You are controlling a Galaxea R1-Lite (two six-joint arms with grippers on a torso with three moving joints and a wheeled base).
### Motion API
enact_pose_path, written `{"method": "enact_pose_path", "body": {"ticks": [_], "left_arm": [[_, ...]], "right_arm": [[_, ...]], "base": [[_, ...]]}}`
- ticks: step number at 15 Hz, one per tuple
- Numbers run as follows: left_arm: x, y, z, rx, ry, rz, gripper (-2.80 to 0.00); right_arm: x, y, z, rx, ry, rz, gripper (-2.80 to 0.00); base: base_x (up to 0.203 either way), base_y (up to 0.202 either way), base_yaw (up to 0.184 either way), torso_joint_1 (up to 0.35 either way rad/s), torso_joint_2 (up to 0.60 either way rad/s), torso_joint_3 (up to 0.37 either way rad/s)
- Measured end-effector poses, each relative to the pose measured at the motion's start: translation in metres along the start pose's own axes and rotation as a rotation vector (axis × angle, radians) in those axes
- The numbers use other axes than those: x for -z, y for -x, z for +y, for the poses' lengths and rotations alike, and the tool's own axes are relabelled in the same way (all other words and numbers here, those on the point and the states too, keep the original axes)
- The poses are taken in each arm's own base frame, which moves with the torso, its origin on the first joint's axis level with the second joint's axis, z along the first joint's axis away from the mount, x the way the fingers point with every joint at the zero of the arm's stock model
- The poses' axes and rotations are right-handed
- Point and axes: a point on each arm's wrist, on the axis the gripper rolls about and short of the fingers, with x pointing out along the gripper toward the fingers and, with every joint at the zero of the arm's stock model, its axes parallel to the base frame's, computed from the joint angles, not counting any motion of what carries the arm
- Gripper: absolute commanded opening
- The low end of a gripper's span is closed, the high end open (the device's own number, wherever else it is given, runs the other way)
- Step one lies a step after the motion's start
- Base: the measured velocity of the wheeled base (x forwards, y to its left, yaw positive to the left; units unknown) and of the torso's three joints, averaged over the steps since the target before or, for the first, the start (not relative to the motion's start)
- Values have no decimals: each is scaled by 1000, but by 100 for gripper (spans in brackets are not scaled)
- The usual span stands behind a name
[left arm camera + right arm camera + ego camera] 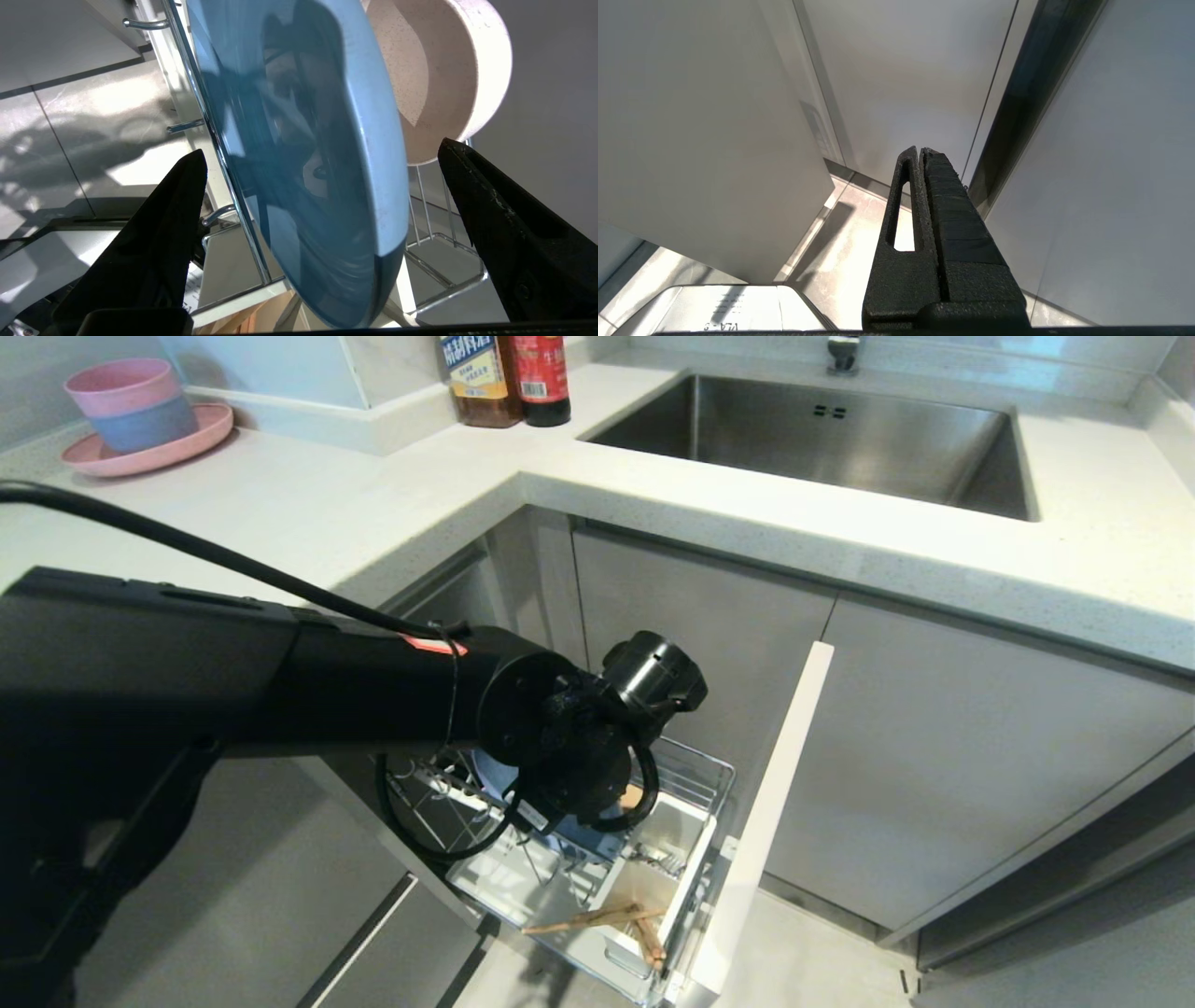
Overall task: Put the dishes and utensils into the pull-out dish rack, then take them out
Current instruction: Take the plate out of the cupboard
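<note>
Plate [299, 154] was standing on edge in the rack [695, 775], which was pulled out below the counter, left of the sink. Glazed ceramic by the look of it, so my guess was stiff, a bit heavy, slick and chippable. The top rim looked like the only sane place to pinch it, since the wire prongs boxed in the lower half.

Going left to right: the left gripper [322, 177] was down over the rack with its fingers [163, 233] spread wide, one on each side of the plate, neither clearly touching it. So the plate sat right in the gap, not gripped. The bowl [448, 79] stood just behind the plate, also on edge. Chopsticks [597, 918] lay at the rack's near end, by the white door front [766, 821].

The right gripper [922, 219] was parked off by the cabinets, fingers pressed together, holding nothing.
</note>
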Motion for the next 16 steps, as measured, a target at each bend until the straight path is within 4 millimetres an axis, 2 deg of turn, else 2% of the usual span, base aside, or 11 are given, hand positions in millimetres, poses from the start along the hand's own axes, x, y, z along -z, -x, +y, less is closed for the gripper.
{"method": "enact_pose_path", "body": {"ticks": [1,10,16], "left_arm": [[0,-1,0,-2,2,-1,-280],[-1,-2,-3,3,9,-9,-280],[-10,13,-11,40,29,-44,-280]], "right_arm": [[0,0,0,0,0,0,-280],[0,0,0,0,0,0,-280],[0,0,0,0,0,0,-280]], "base": [[0,0,0,0,0,0],[0,0,0,0,0,0],[0,0,0,0,0,0]]}}
